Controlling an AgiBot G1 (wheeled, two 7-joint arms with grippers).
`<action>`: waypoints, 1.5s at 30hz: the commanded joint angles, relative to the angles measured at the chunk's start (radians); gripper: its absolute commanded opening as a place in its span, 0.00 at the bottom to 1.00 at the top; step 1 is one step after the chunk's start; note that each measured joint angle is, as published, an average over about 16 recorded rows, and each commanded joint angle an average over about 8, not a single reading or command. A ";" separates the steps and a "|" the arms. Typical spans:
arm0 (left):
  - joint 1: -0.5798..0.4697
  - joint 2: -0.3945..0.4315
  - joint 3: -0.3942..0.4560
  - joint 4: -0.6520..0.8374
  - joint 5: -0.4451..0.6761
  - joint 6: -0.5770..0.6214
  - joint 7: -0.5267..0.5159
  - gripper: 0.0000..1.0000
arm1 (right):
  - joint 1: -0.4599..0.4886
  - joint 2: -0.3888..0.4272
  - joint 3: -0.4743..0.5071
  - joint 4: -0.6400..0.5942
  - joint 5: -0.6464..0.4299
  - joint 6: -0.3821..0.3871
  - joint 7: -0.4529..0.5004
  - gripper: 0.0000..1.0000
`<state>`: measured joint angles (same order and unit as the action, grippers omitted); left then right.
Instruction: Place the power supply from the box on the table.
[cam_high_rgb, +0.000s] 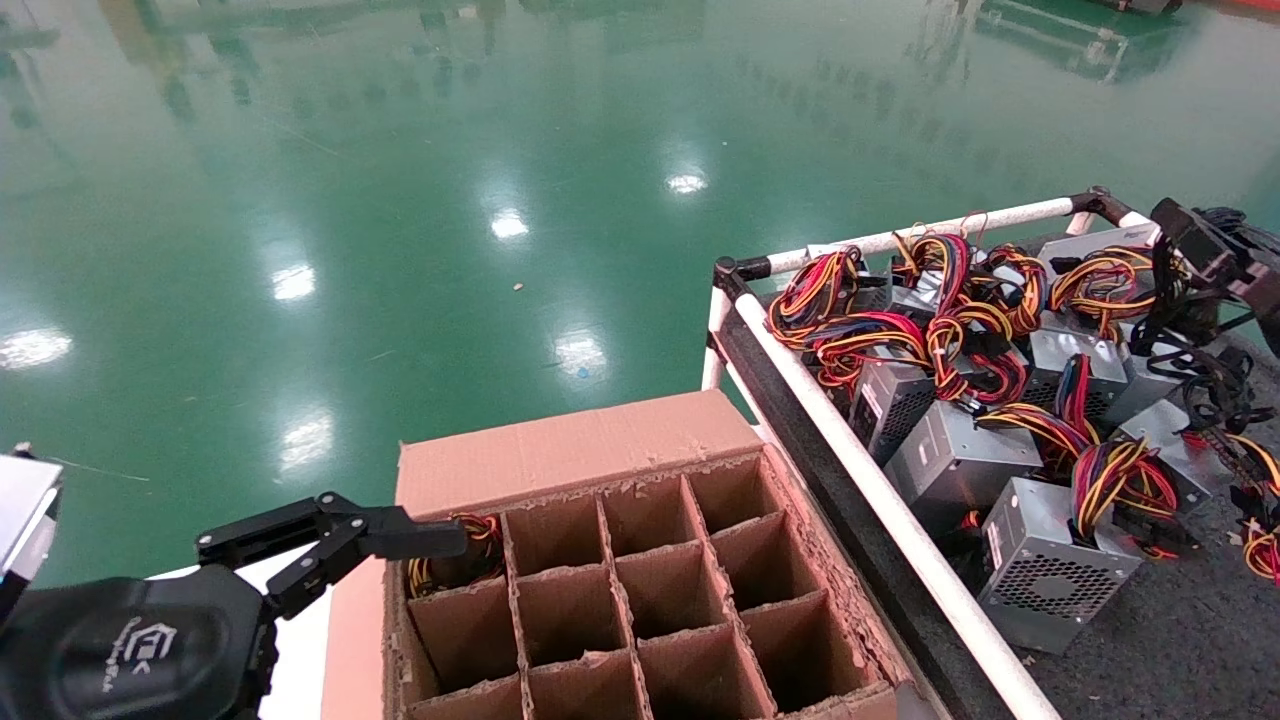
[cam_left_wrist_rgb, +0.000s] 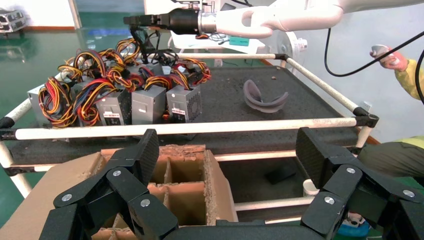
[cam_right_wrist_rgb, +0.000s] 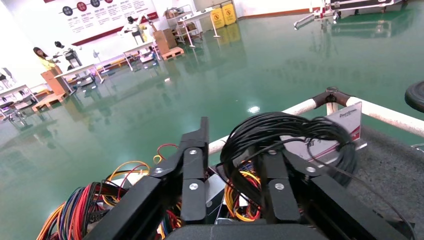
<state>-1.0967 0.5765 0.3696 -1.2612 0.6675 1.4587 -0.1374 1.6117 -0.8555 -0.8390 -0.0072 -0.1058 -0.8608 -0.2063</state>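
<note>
The power supply's black cable bundle (cam_right_wrist_rgb: 285, 127) is looped over one finger of my right gripper (cam_right_wrist_rgb: 232, 135). Those fingers stand a little apart, not clamped on it. In the head view that gripper (cam_high_rgb: 1195, 245) hangs over the far right of the table (cam_high_rgb: 1150, 650), and the black cables (cam_high_rgb: 1215, 380) trail down among the silver units. I cannot single out the supply's body. My left gripper (cam_high_rgb: 340, 535) is wide open and empty at the far left corner of the box (cam_high_rgb: 570, 445). One finger lies over a cell holding red-yellow wires (cam_high_rgb: 475, 545).
Several silver units with red-yellow-orange wires (cam_high_rgb: 950, 460) crowd the table's far half behind the white rail (cam_high_rgb: 880, 490). A grey curved piece (cam_left_wrist_rgb: 265, 97) lies on the table's bare part (cam_left_wrist_rgb: 225, 100). The box's other cells (cam_high_rgb: 640, 600) show nothing inside. Glossy green floor lies beyond.
</note>
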 joint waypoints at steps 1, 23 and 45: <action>0.000 0.000 0.000 0.000 0.000 0.000 0.000 1.00 | 0.001 -0.002 0.001 -0.001 0.002 0.001 -0.001 1.00; 0.000 0.000 0.000 0.000 0.000 0.000 0.000 1.00 | -0.013 0.077 -0.061 0.021 -0.087 -0.084 0.120 1.00; 0.000 0.000 0.000 0.000 0.000 0.000 0.000 1.00 | -0.022 0.206 -0.055 0.275 -0.079 -0.274 0.194 1.00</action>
<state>-1.0969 0.5764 0.3699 -1.2610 0.6673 1.4587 -0.1372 1.5939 -0.6560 -0.8953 0.2698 -0.1872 -1.1080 -0.0136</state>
